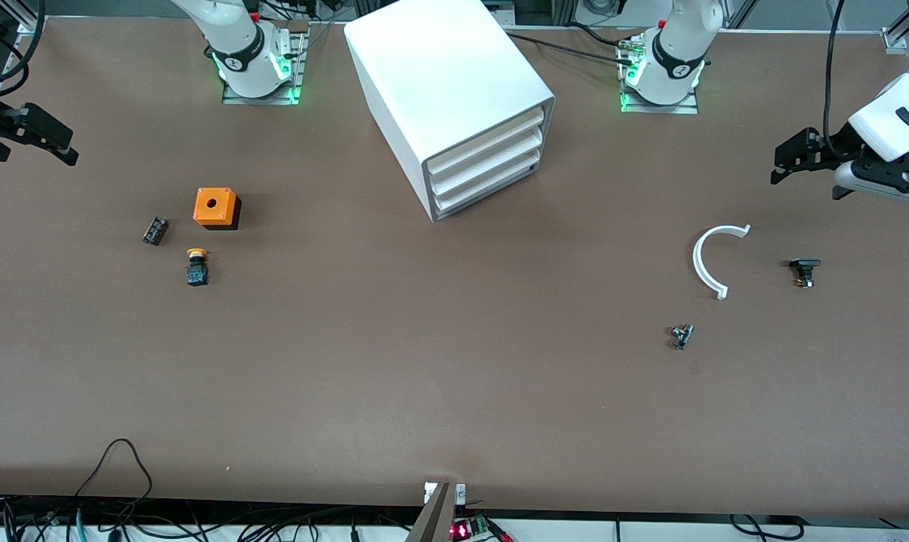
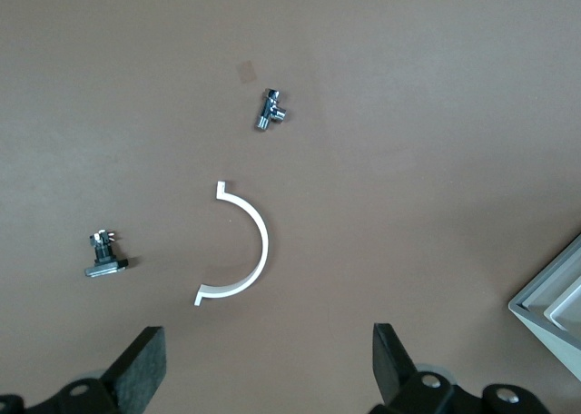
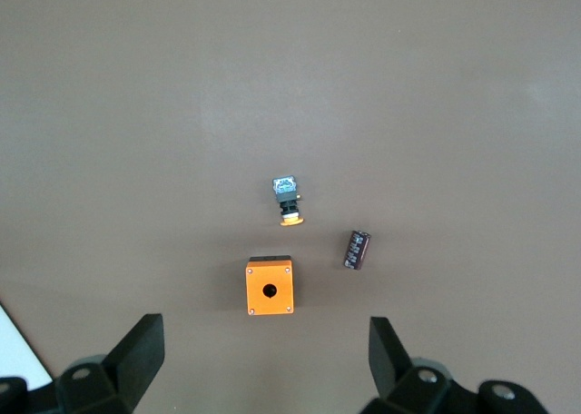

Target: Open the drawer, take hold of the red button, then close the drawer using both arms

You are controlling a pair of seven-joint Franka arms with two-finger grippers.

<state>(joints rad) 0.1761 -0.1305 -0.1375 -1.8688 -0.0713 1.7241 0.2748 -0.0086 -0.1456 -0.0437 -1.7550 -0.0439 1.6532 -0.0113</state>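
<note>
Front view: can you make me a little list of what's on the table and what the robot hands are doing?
cabinet: white cabinet, all three drawers shut
bottom drawer: the drawer, not yet opened
red button: not visible
yellow-capped button: nearer the camera than the orange box
white curved piece: toward the left arm's end
left gripper: fingers open, waiting
right gripper: fingers open, waiting

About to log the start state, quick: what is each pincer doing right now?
Left pincer: open, holding nothing, up over the table's left-arm end.
Right pincer: open, holding nothing, up over the table's right-arm end.
</note>
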